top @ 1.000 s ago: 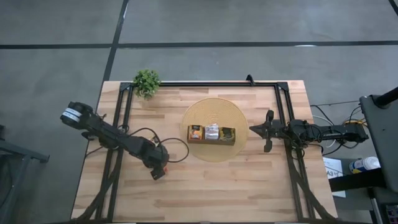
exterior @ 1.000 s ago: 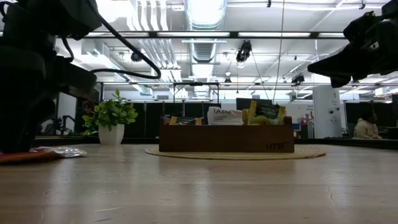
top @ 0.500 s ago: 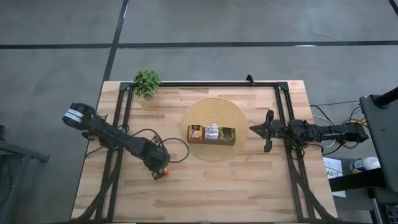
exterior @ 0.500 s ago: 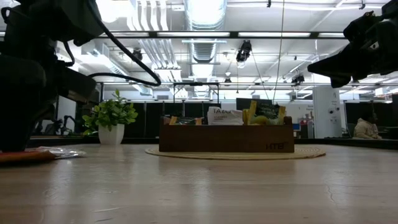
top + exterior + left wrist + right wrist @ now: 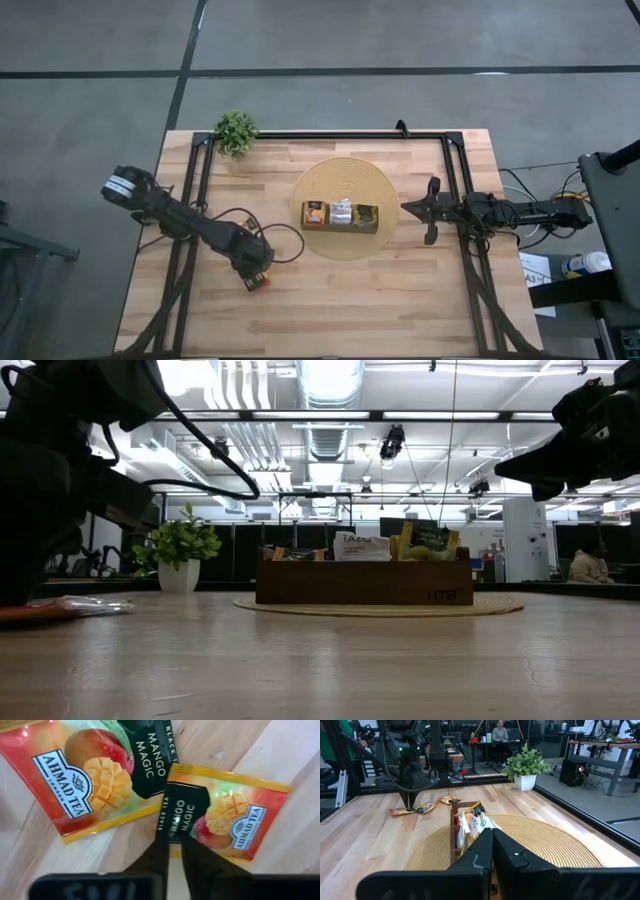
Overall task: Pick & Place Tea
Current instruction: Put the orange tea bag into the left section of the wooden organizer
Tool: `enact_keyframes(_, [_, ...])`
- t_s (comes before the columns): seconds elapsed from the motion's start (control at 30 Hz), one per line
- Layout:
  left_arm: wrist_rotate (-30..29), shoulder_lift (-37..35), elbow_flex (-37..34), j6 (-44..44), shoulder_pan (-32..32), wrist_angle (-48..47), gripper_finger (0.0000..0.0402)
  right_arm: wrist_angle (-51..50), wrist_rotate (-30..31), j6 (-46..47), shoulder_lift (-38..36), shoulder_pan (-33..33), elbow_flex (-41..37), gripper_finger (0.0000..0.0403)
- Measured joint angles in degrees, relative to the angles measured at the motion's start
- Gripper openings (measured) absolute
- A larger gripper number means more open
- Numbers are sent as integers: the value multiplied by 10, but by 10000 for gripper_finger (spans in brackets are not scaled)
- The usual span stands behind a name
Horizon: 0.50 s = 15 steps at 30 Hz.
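foil-thin yellow-red-black mango tea sachet (image 5: 220,815) looks light, slippery, flat on the wood; left gripper (image 5: 172,857), fingers pinched together, meets its near edge; lifting by that edge seems best; right gripper (image 5: 492,851), also closed and empty, waits beside the brown divided wooden box (image 5: 340,215).

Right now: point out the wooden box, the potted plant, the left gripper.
wooden box (image 5: 340,215), high view, middle compartment.
potted plant (image 5: 236,131), high view, leaf crown.
left gripper (image 5: 173,851), left wrist view, between the shut fingertips.

A potted plant (image 5: 236,131) is sitting at the bench's (image 5: 330,300) far corner; a wooden box (image 5: 340,216) is resting on a round woven mat (image 5: 345,180), left of the right claw (image 5: 404,208).
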Motion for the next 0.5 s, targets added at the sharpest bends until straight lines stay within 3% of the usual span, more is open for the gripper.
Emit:
enact_keyframes(0.23, [-8, -7, -1, 13, -2, 1, 176, 0, 0, 0, 0, 0, 0, 9])
enact_keyframes(0.5, [-92, -8, 1, 10, -3, -36, 355, 0, 0, 0, 0, 0, 0, 9])
